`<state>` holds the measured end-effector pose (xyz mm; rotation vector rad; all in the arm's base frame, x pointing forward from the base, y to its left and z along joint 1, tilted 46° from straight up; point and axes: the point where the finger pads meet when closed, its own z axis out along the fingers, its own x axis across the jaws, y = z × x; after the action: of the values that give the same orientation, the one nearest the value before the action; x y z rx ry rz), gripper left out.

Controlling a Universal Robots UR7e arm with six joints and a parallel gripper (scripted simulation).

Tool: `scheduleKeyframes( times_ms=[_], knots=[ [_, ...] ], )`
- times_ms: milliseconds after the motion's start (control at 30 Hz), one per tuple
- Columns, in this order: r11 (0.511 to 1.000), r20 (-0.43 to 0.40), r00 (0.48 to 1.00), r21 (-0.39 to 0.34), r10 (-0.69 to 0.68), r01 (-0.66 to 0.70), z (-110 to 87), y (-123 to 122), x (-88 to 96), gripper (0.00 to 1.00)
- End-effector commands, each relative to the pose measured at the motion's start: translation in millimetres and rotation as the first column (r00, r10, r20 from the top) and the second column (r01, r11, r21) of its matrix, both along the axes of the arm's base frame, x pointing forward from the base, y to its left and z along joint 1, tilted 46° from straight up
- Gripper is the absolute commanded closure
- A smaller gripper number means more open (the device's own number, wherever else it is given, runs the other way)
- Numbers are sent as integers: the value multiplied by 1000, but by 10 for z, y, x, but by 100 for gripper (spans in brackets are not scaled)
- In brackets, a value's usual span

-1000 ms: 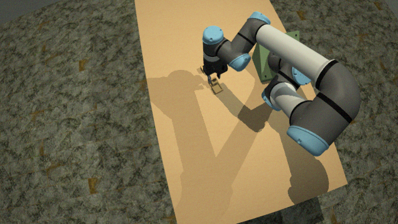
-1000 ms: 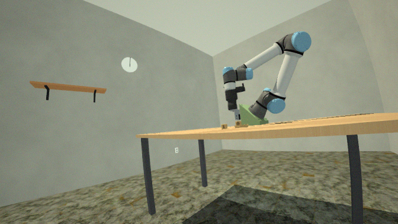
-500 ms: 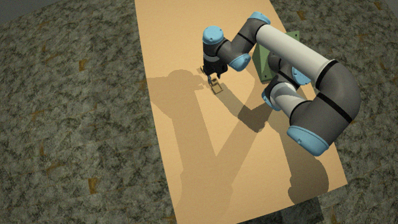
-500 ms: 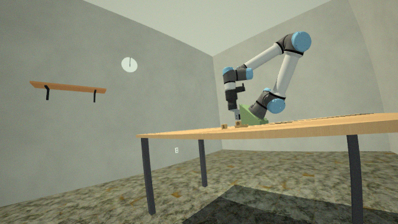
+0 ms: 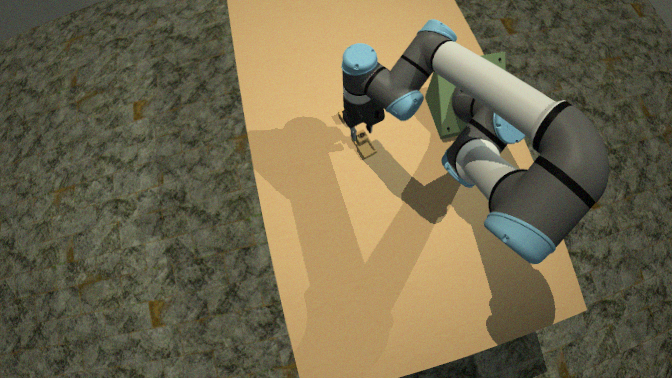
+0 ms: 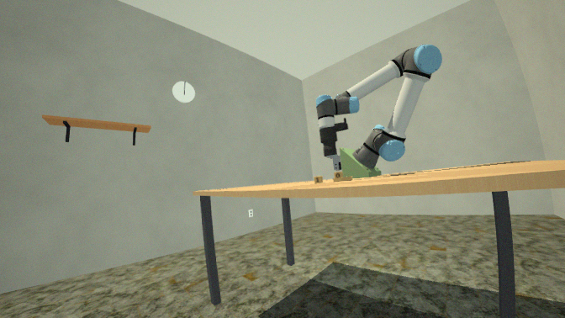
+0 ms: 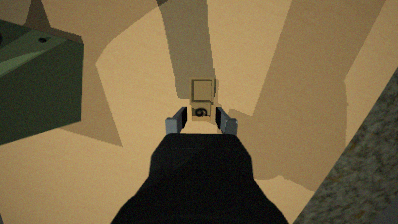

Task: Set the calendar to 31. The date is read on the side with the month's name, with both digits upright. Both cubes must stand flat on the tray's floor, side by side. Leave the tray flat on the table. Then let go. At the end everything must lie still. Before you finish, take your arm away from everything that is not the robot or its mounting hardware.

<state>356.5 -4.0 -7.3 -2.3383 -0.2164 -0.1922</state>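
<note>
The gripper (image 7: 201, 121) is pointing straight down over the wooden table (image 5: 320, 280), with its fingers standing wide apart on either side of a small tan cube (image 7: 201, 112); the claw is released and is grasping nothing. In the wrist view that cube is showing a dark rounded digit on its upper face, reading as a 6 or a 9; which one cannot be told. Just beyond it in that view, an open, square tan compartment of the tray (image 7: 203, 89) is lying flat on the table.

In the exterior view the cube under the gripper (image 6: 337, 174) is showing a round dark mark, perhaps a 0, on its near face, and it is sitting in the low tray (image 6: 346, 178). A second cube (image 6: 318, 179) is standing on the table just left of the tray, apart from it, with a dark mark resembling a 1. The month's name is too small to read.

The arm is rising from a green base (image 5: 442, 107) at the table's far edge.
</note>
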Motion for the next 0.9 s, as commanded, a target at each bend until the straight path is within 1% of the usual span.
scheduleKeyframes(
  times_ms=[0,333,867],
  knots=[
    [1000,-1,1000,2,0,0,0,16,-8,10],
    [1000,-3,1000,4,1,-1,-18,42,-11,10],
    [1000,-3,1000,5,1,-1,-170,200,4,10]
  ],
)
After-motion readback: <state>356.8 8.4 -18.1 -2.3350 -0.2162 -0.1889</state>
